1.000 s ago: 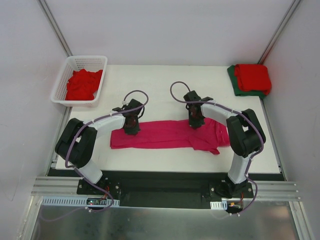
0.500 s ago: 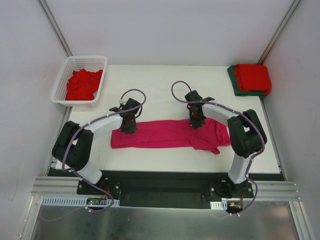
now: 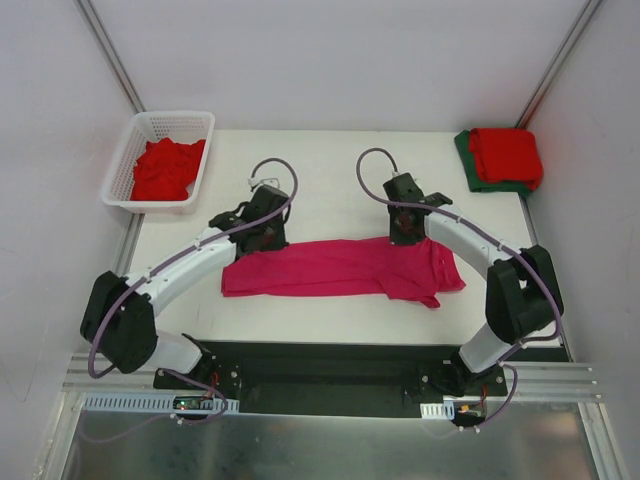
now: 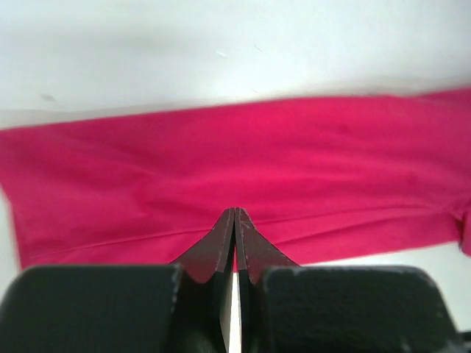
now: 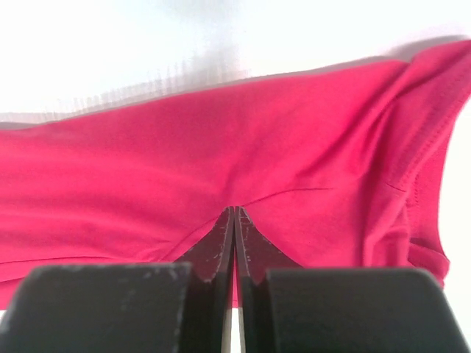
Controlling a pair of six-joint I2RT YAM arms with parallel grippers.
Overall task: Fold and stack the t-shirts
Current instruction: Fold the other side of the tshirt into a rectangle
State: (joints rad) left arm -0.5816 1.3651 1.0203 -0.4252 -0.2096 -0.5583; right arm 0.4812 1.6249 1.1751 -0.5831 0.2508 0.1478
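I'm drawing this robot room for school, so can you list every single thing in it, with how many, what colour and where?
pink t-shirt: one, magenta-pink, lying as a long strip across the middle of the table.
red heap: count unclear, red, crumpled inside the basket.
red t-shirt: one, red, folded, on top of the green t-shirt, far right corner.
green t-shirt: one, dark green, under the red t-shirt.
basket: one, white lattice, far left corner.
table: one, white.
left arm and right arm: two, black and white, reaching from the near edge.
left hand: one, black, shut, tips at the pink t-shirt's edge.
right hand: one, black, shut, tips at the same edge.
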